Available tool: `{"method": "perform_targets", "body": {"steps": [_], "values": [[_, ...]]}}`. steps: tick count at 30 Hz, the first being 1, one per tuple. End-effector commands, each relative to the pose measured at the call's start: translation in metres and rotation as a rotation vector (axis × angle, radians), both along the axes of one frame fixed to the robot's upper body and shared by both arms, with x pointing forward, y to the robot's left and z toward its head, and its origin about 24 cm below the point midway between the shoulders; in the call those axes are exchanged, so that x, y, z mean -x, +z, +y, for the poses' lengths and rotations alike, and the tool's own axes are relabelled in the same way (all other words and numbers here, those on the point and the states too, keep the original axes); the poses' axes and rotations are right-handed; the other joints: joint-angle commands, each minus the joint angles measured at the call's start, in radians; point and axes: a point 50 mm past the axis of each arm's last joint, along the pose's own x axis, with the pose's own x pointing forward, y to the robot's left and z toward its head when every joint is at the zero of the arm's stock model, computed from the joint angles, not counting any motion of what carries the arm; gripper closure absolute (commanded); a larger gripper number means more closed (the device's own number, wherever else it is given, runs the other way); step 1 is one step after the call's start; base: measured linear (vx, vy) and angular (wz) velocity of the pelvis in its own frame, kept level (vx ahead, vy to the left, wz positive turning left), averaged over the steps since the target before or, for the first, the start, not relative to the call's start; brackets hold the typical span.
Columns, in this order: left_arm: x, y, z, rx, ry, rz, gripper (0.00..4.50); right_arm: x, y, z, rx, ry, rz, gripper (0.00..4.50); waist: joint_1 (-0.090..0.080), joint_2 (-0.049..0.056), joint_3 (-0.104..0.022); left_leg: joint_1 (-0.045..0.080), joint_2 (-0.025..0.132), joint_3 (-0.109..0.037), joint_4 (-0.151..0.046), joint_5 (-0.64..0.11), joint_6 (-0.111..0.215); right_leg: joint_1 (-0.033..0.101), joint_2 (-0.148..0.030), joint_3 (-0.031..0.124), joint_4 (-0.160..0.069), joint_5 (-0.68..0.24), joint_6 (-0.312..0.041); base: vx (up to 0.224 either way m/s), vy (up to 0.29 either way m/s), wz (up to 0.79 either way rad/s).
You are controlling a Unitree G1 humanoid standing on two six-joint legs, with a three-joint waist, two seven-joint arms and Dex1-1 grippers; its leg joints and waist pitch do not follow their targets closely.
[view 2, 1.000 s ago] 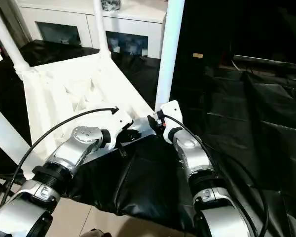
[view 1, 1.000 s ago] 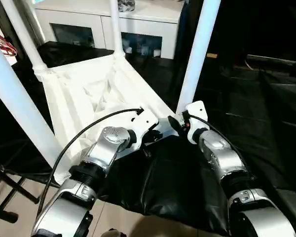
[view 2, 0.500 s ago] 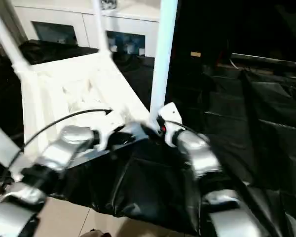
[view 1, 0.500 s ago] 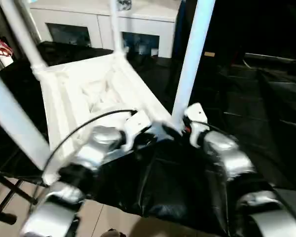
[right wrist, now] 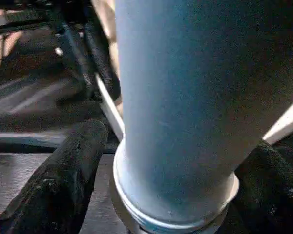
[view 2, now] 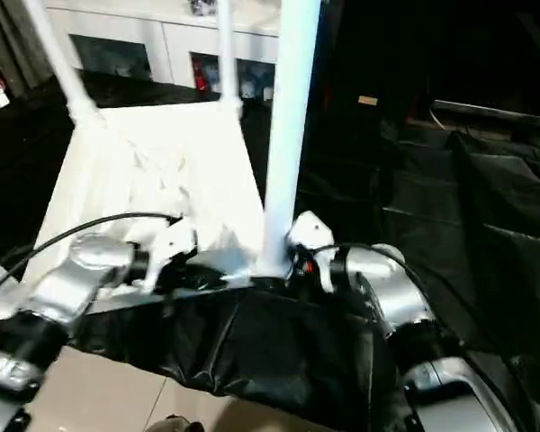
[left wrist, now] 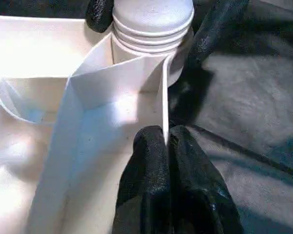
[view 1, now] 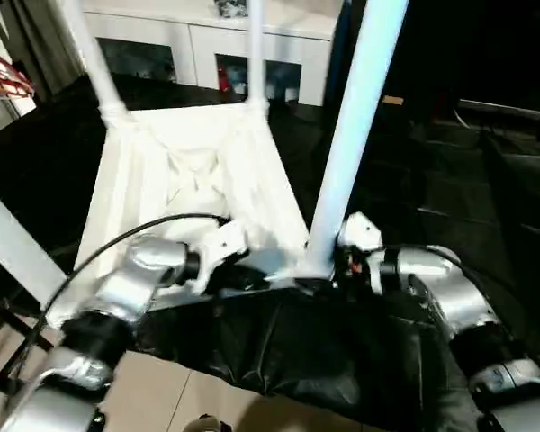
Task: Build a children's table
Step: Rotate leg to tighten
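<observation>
Both silver forearms have swung outward since a second ago, so the wrists now point in toward each other across the near edge of the upturned table, and the head camera has shifted too.

Nearest, black plastic sheeting (view 1: 306, 360) drapes the work surface under the arms. On it rests the white plastic children's table (view 1: 198, 171), upside down with its ribbed underside facing up and its legs standing upward from the corner sockets.

The left gripper (left wrist: 165, 142) is pinched together on the thin white rim of the table top, right beside the near corner socket. The right gripper (right wrist: 171, 170) has its black fingers (right wrist: 63, 170) spread wide on either side of the near right white tubular leg (view 1: 346, 153), at its flared base.

Farther off, two more legs rise at the far corners. Beyond stands a white cabinet with glass doors (view 1: 207, 45).
</observation>
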Motion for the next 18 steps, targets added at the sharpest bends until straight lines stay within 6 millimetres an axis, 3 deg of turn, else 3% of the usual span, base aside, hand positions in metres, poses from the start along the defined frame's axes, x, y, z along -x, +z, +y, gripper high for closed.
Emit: {"method": "perform_targets", "body": {"steps": [1,11,16,18], "values": [[0.006,0.007,-0.011,0.035,-0.103,-0.002,4.5,0.004,0.002,0.002,0.019,0.054,0.011,0.84,0.0,-0.008,-0.07,0.03,0.063,-0.024,-0.077,-0.265,0.022,0.035,-0.063,0.044,-0.061,-0.272,-0.229,0.0,0.0,0.0],[0.008,0.005,-0.011,0.034,-0.101,0.004,4.5,0.01,0.0,0.006,0.0,0.084,0.035,1.68,0.003,-0.013,-0.07,0.028,0.061,-0.024,-0.076,-0.251,0.021,0.037,-0.064,0.045,-0.061,-0.268,-0.225,0.0,0.0,0.0],[0.0,0.002,-0.015,0.034,0.025,-0.038,4.5,0.01,-0.006,0.014,-0.035,0.005,0.034,1.75,0.003,-0.011,-0.071,0.031,0.062,-0.024,-0.076,-0.252,0.018,0.034,-0.063,0.045,-0.061,-0.253,-0.227,0.0,0.0,0.0],[-0.005,0.002,-0.017,0.037,0.077,-0.058,4.5,0.007,-0.009,0.017,-0.037,-0.059,0.024,1.75,-0.001,-0.014,-0.067,0.029,0.06,-0.026,-0.079,-0.278,0.006,0.035,-0.065,0.045,-0.066,-0.296,-0.219,0.0,0.0,0.0]]}}
